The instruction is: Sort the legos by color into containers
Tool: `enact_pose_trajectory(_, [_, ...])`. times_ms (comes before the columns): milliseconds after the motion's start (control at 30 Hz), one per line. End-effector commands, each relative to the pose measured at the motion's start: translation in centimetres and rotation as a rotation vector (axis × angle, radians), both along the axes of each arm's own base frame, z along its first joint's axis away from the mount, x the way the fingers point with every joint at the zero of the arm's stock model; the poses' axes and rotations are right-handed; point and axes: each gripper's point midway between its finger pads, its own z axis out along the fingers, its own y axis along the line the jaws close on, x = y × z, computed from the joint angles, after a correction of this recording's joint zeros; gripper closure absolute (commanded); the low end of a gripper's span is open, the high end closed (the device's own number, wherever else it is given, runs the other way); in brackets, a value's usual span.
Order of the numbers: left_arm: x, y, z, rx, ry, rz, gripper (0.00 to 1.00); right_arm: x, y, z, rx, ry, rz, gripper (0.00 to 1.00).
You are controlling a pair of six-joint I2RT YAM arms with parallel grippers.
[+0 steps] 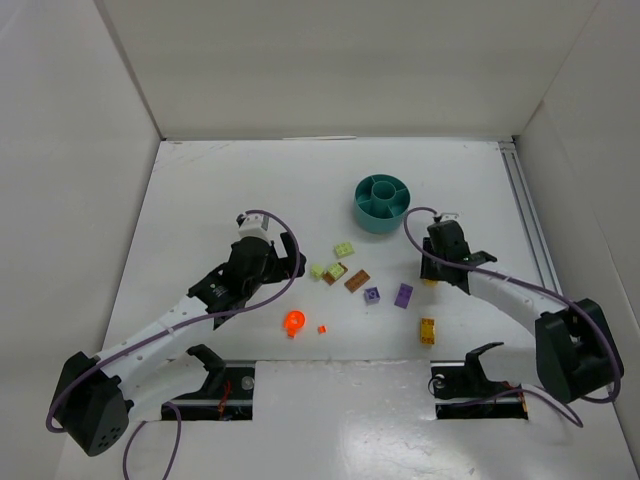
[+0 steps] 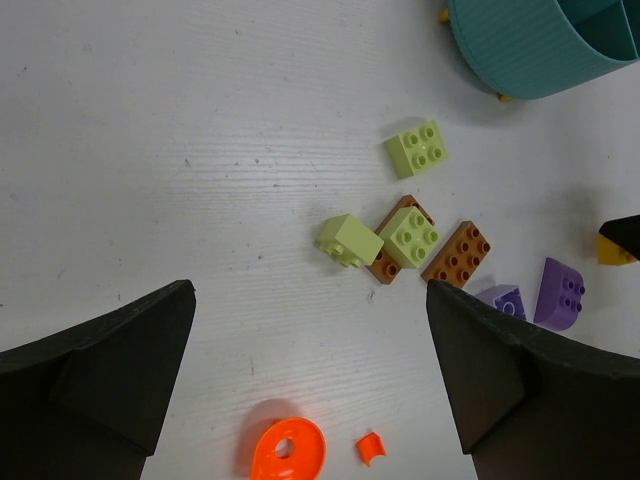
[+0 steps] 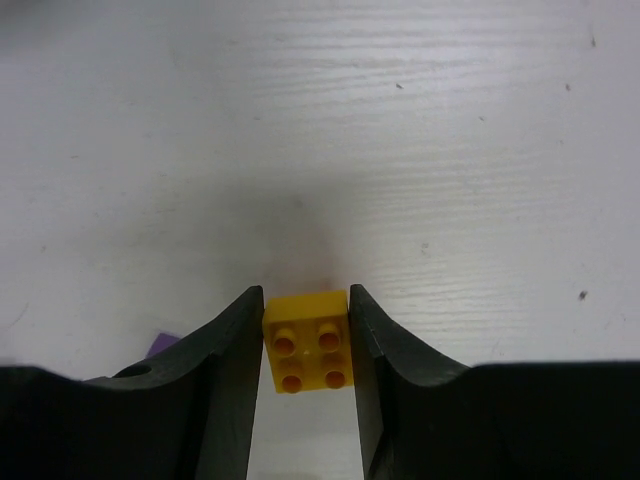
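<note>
- While you look through the right wrist camera, note the right gripper: its two black fingers press against both sides of a yellow brick, studs up, low over the white table.
- From overhead, the right gripper sits just below the teal tub, not touching it.
- Left gripper: jaws stand wide apart with nothing between them; it hovers left of the loose bricks.
- Teal tub: round, with a centre ring and wedge sections, towards the far right of the table; you see its ribbed wall in the left wrist view.
- Pale green bricks, three: one alone, one on its side, one resting on a brown brick.
- Second brown brick: just beside that stack.
- Purple bricks, two: small one and rounded one, near each other.
- Orange ring and orange chip: nearest you, close together.
- Yellow-gold brick: alone, nearer you than the right gripper.
</note>
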Motion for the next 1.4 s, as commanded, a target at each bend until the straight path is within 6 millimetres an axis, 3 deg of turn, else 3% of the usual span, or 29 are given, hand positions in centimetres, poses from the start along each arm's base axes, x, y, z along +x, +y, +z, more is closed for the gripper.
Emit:
enact_pose_trajectory(0, [0.2, 0.1, 0.3, 0.004, -0.017, 0.006, 0.0, 3.8, 3.2, 6.3, -0.005, -0.247, 0.191, 0.82])
enact_pose_trajectory(167, [0.1, -0.1, 0.2, 0.0, -0.014, -0.002, 0.0, 7.4, 6.7, 14.9, -0.041, -0.552, 0.332, 0.8])
enact_pose_trajectory(233, [0.2, -0.1, 0.4, -0.006, -0.021, -0.002, 0.0, 8.7, 7.9, 17.2, -0.046, -0.622, 0.375, 0.8])
enact_pose_trajectory(300, [0.2, -0.2, 0.4, -0.006, -0.021, -0.002, 0.0, 9.8, 9.4, 19.1, -0.041, -0.695, 0.413, 0.79])
enact_pose_trajectory(333, [0.2, -0.2, 0.2, 0.0, -0.014, -0.002, 0.0, 10.4, 10.0, 19.1, -0.071, -0.704, 0.437, 0.79])
enact_pose_trajectory(400, [0.2, -0.4, 0.3, -0.002, -0.021, -0.014, 0.0, 11.8, 9.9, 20.9, -0.101, -0.759, 0.402, 0.79])
enact_pose_trajectory(467, [0.3, -0.4, 0.5, -0.008, -0.029, -0.014, 0.0, 13.2, 9.6, 20.8, -0.144, -0.767, 0.4, 0.79])
enact_pose_trajectory(533, [0.4, -0.6, 0.7, -0.01, -0.036, -0.027, 0.0, 14.6, 9.5, 22.3, -0.144, -0.839, 0.414, 0.79])
enact_pose_trajectory(667, [0.4, -0.6, 0.3, -0.004, -0.043, -0.032, 0.0, 16.6, 9.9, 22.3, -0.153, -0.91, 0.601, 0.81])
enact_pose_trajectory(700, [0.4, -0.6, 0.3, -0.004, -0.043, -0.032, 0.0, 16.8, 10.2, 21.2, -0.125, -0.901, 0.65, 0.8])
enact_pose_trajectory(767, [0.5, -0.5, 0.3, 0.0, -0.046, -0.024, 0.0, 16.4, 11.7, 21.4, -0.069, -0.963, 0.819, 0.78])
enact_pose_trajectory(800, [0.5, -0.5, 0.3, 0.0, -0.046, -0.024, 0.0, 17.1, 10.9, 20.7, -0.071, -0.961, 0.839, 0.78])
enact_pose_trajectory(900, [0.4, -0.6, 0.3, 0.003, -0.046, -0.037, 0.0, 16.8, 11.4, 19.6, -0.006, -0.984, 0.965, 0.78])
enact_pose_trajectory(967, [0.4, -0.8, 0.2, -0.001, -0.044, -0.045, 0.0, 16.1, 13.0, 18.6, 0.058, -0.991, 1.072, 0.76])
enact_pose_trajectory(1167, [0.4, -0.8, -0.1, 0.005, -0.036, -0.045, 0.0, 16.4, 12.2, 15.9, 0.06, -0.95, 1.065, 0.75])
enact_pose_trajectory(1367, [0.4, -0.8, -0.1, 0.012, -0.039, -0.049, 0.0, 16.1, 11.5, 15.3, 0.059, -0.958, 1.064, 0.72])
